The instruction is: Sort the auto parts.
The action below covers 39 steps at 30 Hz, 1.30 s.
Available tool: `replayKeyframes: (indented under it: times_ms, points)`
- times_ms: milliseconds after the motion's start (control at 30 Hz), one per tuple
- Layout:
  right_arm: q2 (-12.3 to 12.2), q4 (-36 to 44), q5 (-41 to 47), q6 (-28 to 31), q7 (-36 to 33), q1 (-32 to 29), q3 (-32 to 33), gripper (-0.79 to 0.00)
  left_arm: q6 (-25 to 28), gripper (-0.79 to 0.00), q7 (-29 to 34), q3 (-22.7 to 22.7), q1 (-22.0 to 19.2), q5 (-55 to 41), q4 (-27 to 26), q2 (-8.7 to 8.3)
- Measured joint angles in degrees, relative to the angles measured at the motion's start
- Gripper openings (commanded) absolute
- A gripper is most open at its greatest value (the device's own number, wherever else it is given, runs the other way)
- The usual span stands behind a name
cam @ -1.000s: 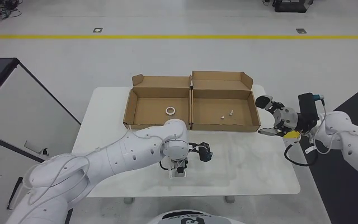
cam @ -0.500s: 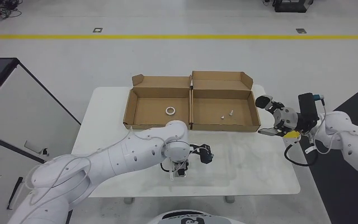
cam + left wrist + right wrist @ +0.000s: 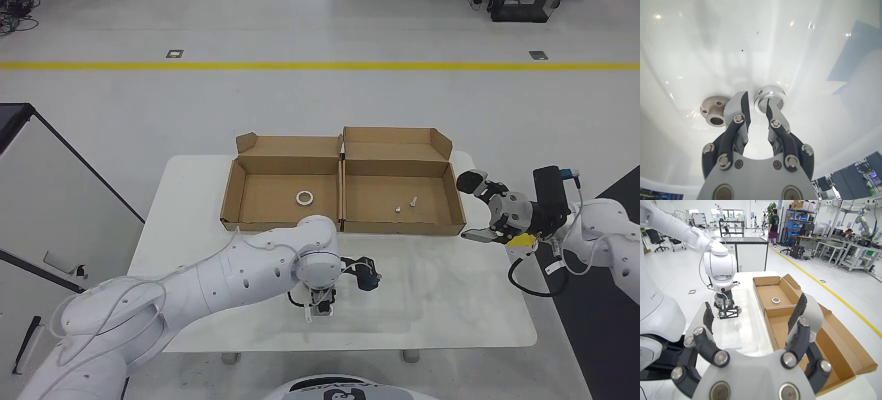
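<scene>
A silver ring collar point(image 3: 758, 100) lies on the white tray next to a duller flanged hub point(image 3: 712, 112). My left gripper point(image 3: 756, 96) points straight down at them and is open: one finger stands inside the collar's bore, the other outside its wall, between collar and hub. From above, the left gripper point(image 3: 318, 308) is at the table's front middle. My right gripper point(image 3: 478, 208) hangs open and holds nothing past the table's right edge, beside the right box. The right wrist view has the right gripper point(image 3: 755, 308) facing the left gripper point(image 3: 726, 311).
Two open cardboard boxes stand side by side at the back. The left box point(image 3: 232, 195) holds a silver ring point(image 3: 306, 197); the right box point(image 3: 457, 205) holds small white parts point(image 3: 410, 202). A shallow white tray point(image 3: 751, 336) lies in front of the boxes.
The left arm's wrist has shifted very slightly over the parts. The right arm has stayed put.
</scene>
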<state>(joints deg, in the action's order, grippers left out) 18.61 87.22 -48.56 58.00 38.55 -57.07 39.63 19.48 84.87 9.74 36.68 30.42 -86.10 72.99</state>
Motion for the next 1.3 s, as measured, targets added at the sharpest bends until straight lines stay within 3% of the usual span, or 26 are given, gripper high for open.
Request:
replayKeyframes:
  times_ms: [667,1300]
  points:
    - [0.0,0.0,0.0,0.0,0.0,0.0,0.0,0.000,1.5,-0.610,-1.5,0.0,-0.4,1.9,3.7,2.76]
    - [0.0,0.0,0.0,0.0,0.0,0.0,0.0,0.000,0.5,-0.668,-0.5,0.0,0.3,1.7,3.6,2.70]
